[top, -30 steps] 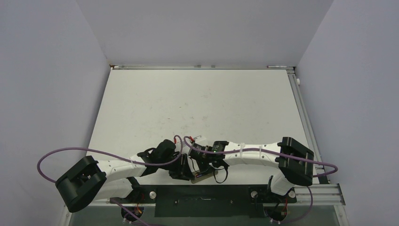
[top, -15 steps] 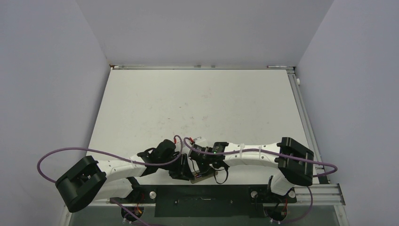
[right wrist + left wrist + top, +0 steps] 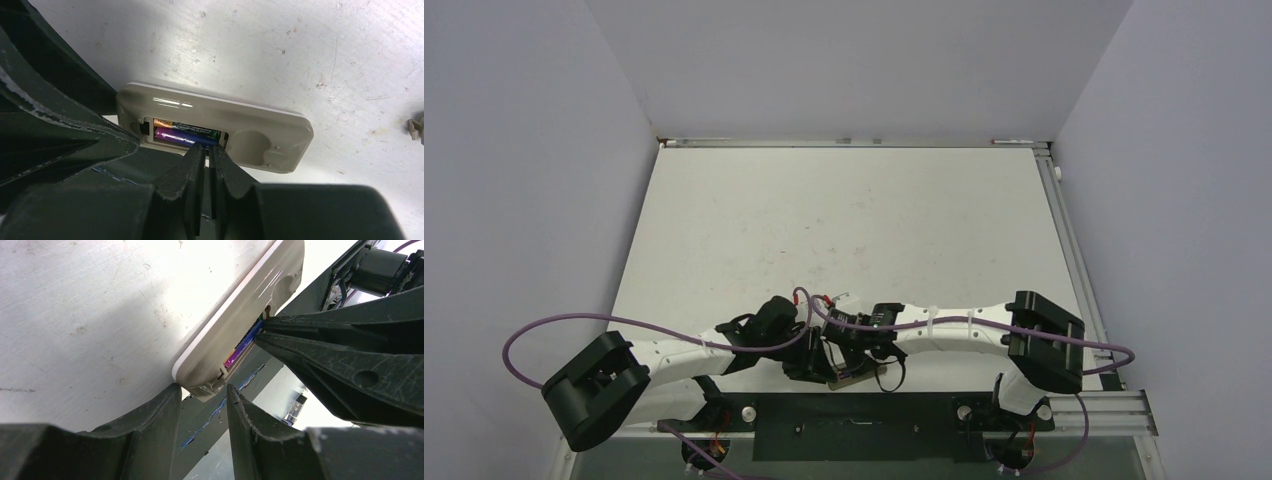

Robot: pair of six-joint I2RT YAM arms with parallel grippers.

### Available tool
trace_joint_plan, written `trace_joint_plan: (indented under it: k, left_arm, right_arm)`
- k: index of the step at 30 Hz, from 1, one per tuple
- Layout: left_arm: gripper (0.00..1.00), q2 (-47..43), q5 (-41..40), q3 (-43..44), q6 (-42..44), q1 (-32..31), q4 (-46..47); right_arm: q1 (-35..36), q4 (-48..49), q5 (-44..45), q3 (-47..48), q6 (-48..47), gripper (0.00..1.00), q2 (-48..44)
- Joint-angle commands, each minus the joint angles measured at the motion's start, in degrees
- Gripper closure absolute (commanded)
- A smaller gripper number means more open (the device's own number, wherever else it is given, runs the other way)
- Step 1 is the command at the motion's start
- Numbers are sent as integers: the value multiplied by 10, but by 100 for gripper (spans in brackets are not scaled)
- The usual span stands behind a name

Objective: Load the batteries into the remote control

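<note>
Remote control [image 3: 260, 140] (batteries [image 3: 182, 135] inside) pinched by left jaws; closed right jaws touch one.

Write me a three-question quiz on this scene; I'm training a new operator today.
1. True or false: the remote control lies with its back facing up.
2. How many batteries sit in its recess?
3. The right gripper's closed tips touch: A) the purple-blue battery; B) the table; C) the brownish-gold battery.

Key: 1 true; 2 two; 3 A.
</note>
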Motion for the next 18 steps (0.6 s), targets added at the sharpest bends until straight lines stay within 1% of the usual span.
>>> trace_joint_plan:
  k: [1,7,18]
  left_arm:
    - [64,-5,-11,-1,15,1,1]
    - [64,-6,-14,-1,18,1,-5]
    - [64,-17,-24,3,23,1,-21]
  right_arm:
    - [28,23,-23,22,10,91,46]
    - [35,-16,25,52,4,90,72]
    - [33,-35,45,79,-8,89,71]
